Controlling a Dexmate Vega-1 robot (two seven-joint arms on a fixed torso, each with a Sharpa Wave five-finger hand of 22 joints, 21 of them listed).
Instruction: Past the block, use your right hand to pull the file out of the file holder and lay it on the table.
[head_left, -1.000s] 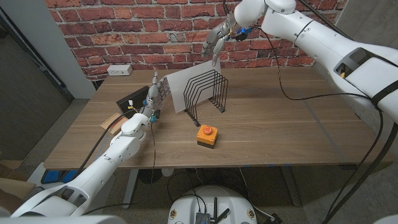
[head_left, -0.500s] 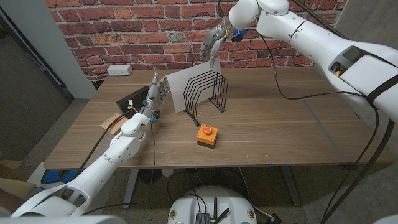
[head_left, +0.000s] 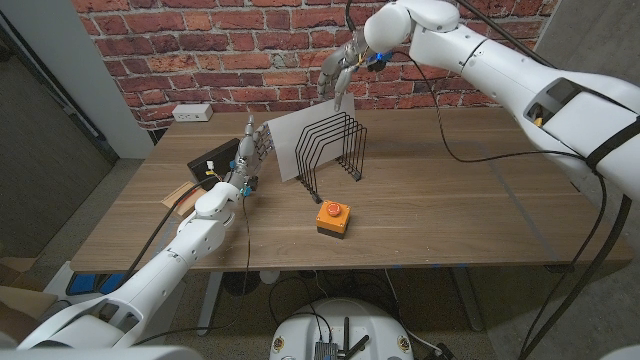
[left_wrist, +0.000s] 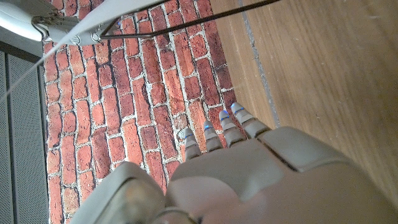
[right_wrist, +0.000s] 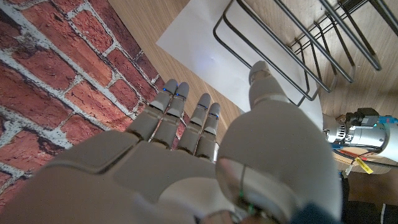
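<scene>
**Right hand closes in above the file**

Over the last second the right hand (head_left: 337, 73) had drifted leftward and a little nearer the file's top edge, while nothing on the counter had shifted. The file (head_left: 298, 135), a white sheet, stood tilted in the black wire file holder (head_left: 333, 150) toward the far edge of the counter (head_left: 450, 200), its upper part leaning out to the holder's left side. That lean left the top edge exposed, which is likely why the right hand came in from above and behind rather than from the side. The hand hung over the file with fingers loosely apart and pointing down, holding nothing; in the right wrist view its fingertips (right_wrist: 208, 112) pointed at the sheet and the wire loops but I could not tell whether they touched the paper. The pull had not begun.

Nearer the front edge, right beside the holder's front foot, sat the orange block (head_left: 333, 217) with a red button on top, so the reach had to pass beyond it. The left hand (head_left: 250, 152) stood upright just beside the file's left edge, fingers straight, parted and empty, apparently waiting clear of the work. A white power strip (head_left: 192, 112) lay at the far left corner.
</scene>
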